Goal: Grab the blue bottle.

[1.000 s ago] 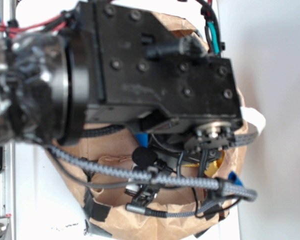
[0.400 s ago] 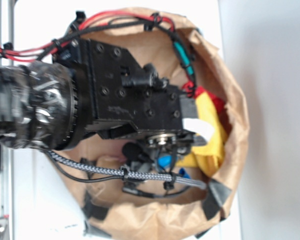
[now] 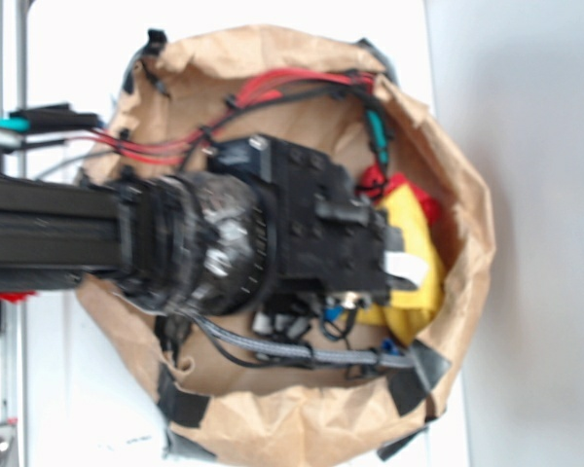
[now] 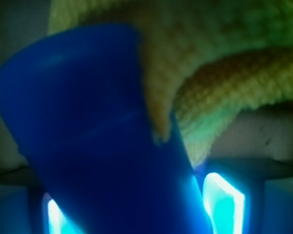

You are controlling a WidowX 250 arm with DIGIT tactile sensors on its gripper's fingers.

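1. Exterior: arm deep in the paper-lined bowl [image 3: 273, 428]; gripper [image 3: 384, 316] hidden beneath wrist, beside yellow cloth [image 3: 414, 292]. Blue bottle [image 3: 387, 344] barely peeks out.
2. Wrist: blue bottle [image 4: 102, 146] fills the frame between fingers [image 4: 223, 200], cloth [image 4: 224, 63] draped against it. Whether the pincer has clamped, cannot tell. Grasp stage; next calls for firm closure, then a lift.

A white bench [image 3: 78, 409] — brightly lit — meets a pale grey wall [image 3: 535, 233] on the right side.

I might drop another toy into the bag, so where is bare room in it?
Bare brown floor lies along the paper bag near its lower-left wall, under the cable. The right side is crowded by the yellow cloth, the gripper and the blue bottle.
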